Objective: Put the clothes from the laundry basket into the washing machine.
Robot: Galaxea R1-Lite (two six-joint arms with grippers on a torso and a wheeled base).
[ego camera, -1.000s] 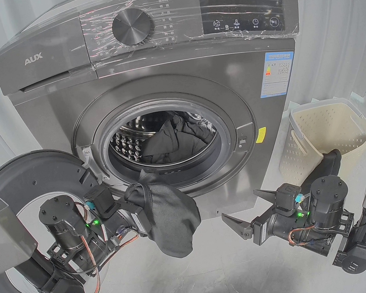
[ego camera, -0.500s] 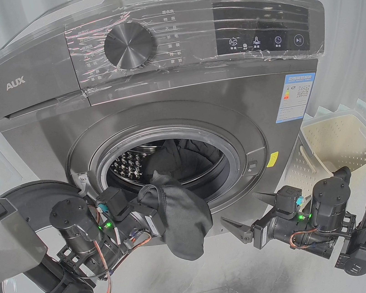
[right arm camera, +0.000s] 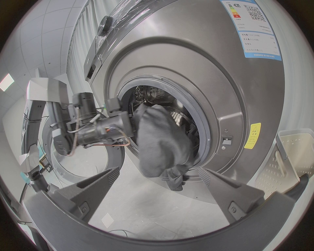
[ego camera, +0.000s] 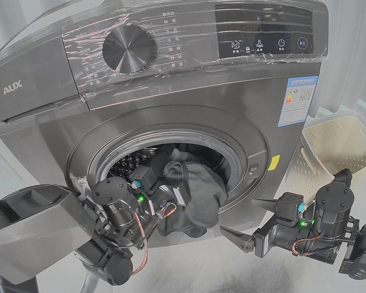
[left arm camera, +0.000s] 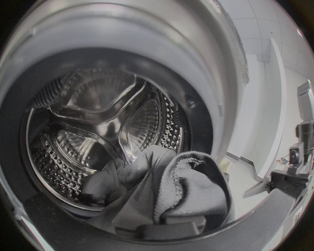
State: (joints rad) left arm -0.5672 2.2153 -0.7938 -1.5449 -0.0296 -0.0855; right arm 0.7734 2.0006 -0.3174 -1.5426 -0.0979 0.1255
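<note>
One dark garment, head view: half a second back it hung below the opening. Now it bulges into the mouth of the washing machine, with its lower fold still draped outside over the lip.
Left gripper, head view: it has pushed forward to the opening, clenched on that garment, with cloth over its fingers.
Right gripper, head view: spread wide and holding nothing, low in front of the laundry basket, much where it was.
Drum, left wrist view: a darker heap already lies at the bottom. The held garment sits at the threshold.
Door ring, right wrist view: the garment's tail hangs out over it.
Meaning: by my reckoning, one more push inward, then let go.
</note>
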